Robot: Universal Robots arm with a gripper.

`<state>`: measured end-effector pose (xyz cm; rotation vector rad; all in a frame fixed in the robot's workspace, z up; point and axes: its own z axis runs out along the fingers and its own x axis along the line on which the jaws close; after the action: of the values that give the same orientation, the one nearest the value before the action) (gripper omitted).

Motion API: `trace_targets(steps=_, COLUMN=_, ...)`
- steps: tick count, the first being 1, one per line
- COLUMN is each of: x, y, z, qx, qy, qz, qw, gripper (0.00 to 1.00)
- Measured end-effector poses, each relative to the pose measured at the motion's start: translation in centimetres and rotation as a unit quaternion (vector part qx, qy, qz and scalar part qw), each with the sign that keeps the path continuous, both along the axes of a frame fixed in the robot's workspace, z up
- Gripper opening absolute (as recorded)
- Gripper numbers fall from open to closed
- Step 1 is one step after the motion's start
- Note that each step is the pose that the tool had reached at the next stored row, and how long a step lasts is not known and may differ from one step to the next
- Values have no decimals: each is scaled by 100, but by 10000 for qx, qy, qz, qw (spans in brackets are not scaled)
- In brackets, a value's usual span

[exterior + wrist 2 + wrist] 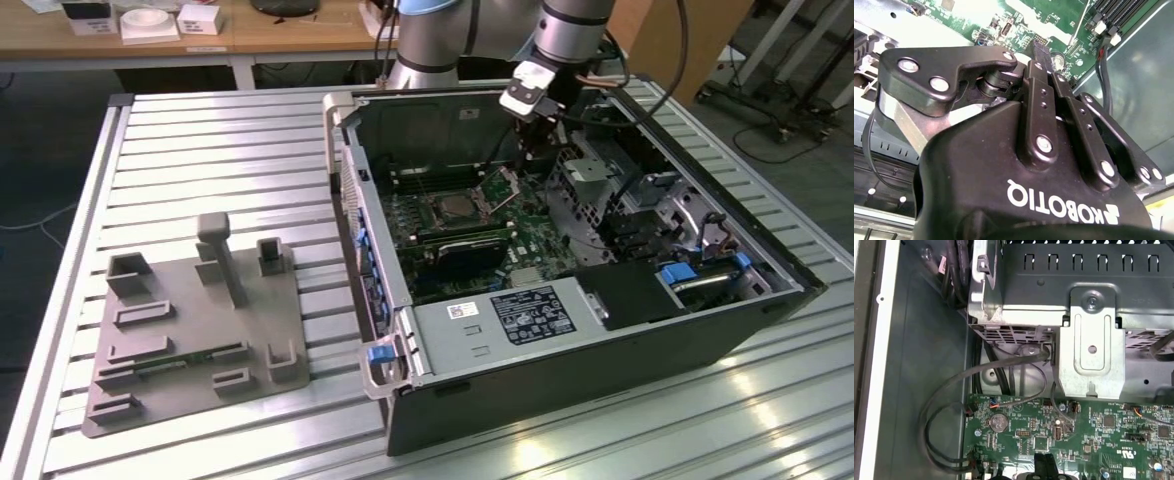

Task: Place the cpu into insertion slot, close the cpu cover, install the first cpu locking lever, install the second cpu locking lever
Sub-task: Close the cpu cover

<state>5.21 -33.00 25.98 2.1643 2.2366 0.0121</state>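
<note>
gripper [1031, 52], pinched narrow, hangs just over the green board [1094, 425] near the raised cpu cover [499, 188]; a skewed descent might snag the cables [944, 405] or scrape the board.

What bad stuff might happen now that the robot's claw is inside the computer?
1. The black claw hangs close over the green circuit board. If it went lower off target, it might scrape the tiny parts there.
2. Loose black cables loop near it and might snag.
3. The thin silvery cover frame looks tilted up beside the square silver-rimmed socket. A knock might bend it.
</note>
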Motion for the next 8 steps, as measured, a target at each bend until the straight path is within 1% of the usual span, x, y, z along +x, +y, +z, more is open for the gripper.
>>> trace_targets(steps=5, x=25, y=0, z=-27, qx=0, qy=2, qz=0, qw=10000, gripper=10)
trace_targets(steps=8, x=27, y=0, z=-53, qx=0, qy=14, qz=-1, qw=10000, gripper=10)
